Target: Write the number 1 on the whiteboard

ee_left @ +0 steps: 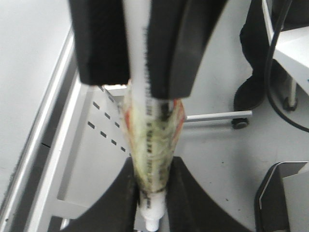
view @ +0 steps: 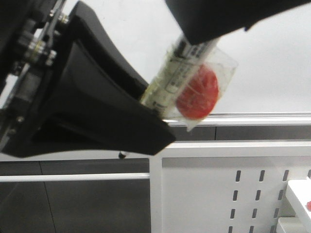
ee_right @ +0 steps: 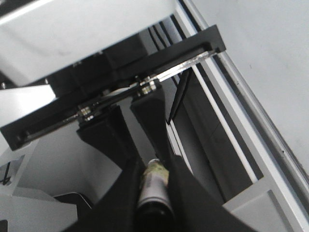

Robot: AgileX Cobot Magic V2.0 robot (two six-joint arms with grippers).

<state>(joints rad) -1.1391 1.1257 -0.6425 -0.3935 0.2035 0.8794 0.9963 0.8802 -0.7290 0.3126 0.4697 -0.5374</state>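
Between the two grippers: a marker pen (view: pixel 181 73) is held, tilted, in front of the whiteboard (view: pixel 272 58).
Pen, build: a slim, stiff, light barrel is judged; a crinkled clear wrap with a red disc (view: pixel 197 94) is taped round its middle.
Pen, handling: the wrap is judged soft and somewhat slippery, so the firmer hold would be on the bare barrel at either end.
Left gripper (ee_left: pixel 152 198): its fingers are closed on the pen's lower end, just behind the small white tip seen in the left wrist view.
Right gripper (ee_right: pixel 153 181): its fingers are closed round the pen's other end, as the right wrist view shows.
Cap: whether a cap is on cannot be told.
Whiteboard: a pale, smooth surface is seen behind the pen, with a silver rail (view: pixel 262 118) along its lower edge.
Number 1: no stroke is visible on the board; writing is judged not yet begun.
Below the rail: a white slotted panel (view: pixel 214 194) is seen.
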